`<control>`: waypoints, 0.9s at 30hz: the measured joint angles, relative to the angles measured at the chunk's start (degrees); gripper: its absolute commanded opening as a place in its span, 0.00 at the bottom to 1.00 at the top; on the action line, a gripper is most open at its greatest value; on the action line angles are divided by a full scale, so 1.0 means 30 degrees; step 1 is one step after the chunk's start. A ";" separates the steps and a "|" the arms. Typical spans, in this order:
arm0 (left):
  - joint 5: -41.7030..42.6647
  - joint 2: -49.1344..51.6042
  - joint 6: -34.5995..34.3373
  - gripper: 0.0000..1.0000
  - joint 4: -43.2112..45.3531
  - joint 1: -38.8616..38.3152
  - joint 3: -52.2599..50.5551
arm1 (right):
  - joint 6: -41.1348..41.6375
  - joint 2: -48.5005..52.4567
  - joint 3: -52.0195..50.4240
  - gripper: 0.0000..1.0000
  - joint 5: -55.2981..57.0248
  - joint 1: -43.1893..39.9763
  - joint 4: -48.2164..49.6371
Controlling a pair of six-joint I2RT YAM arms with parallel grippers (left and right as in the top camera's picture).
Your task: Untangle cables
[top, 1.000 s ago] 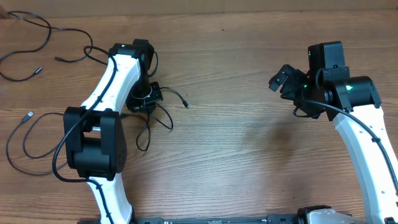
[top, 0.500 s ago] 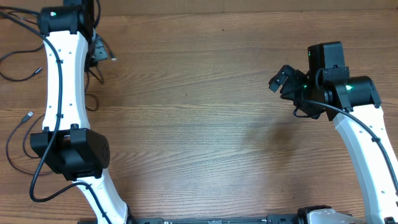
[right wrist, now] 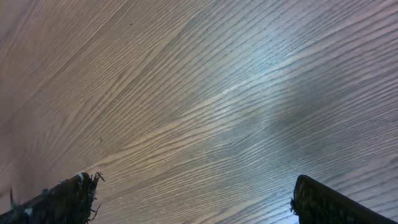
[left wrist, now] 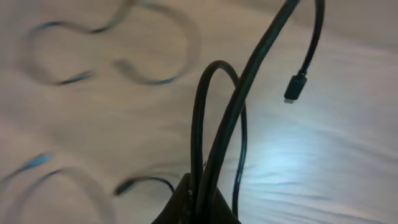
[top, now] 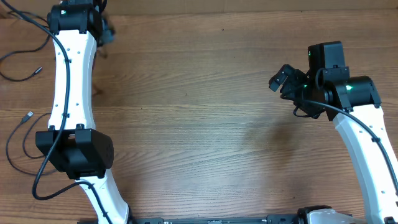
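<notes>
Left arm is stretched long toward the far left corner of the table, and the wrist view tells the story — the left gripper is pressed tight together on the cables, black strands rising out of the pinch at the bottom of the frame. One strand arches up in a narrow loop and comes back down beside the jaws. A thicker-looking one runs on up and out past the top edge. Another ends in a small plug, sharp against the pale wood. Behind them the tabletop is a blur, with smeared curls of more cord lying on it. From overhead the pinching fingers are mostly hidden under the wrist at the top edge. The loose cords sprawl along the left side of the table, one ending in a small dark tip, another in a flat silvery connector near the arm's elbow. Over on the right, well apart from all that, the right arm is raised above bare wood. The right gripper is spread wide and holding nothing — its fingertips sit in the bottom corners of its own view with only wood grain between them.
</notes>
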 measured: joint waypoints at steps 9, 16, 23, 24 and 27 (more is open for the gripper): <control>0.4881 0.0000 -0.0029 0.04 0.1217 0.0685 -0.0131 | -0.0007 0.0007 0.0000 1.00 0.0000 0.0000 0.0007; 0.5049 0.0000 -0.1188 0.04 0.1785 0.1829 -0.4226 | -0.0007 0.0000 0.0000 1.00 0.0000 0.0000 0.0015; 0.5129 0.0007 -0.1705 0.04 0.4401 0.2157 -0.9704 | 0.0000 0.0000 0.0000 1.00 0.0000 0.0000 0.0007; 0.5129 0.0007 -0.1749 0.05 0.4845 0.2171 -1.0244 | 0.0000 0.0000 0.0000 1.00 0.0000 0.0000 0.0015; 0.5093 0.0007 -0.1741 0.20 0.5442 0.2353 -1.1111 | -0.0007 0.0000 0.0000 1.00 0.0007 0.0000 0.0022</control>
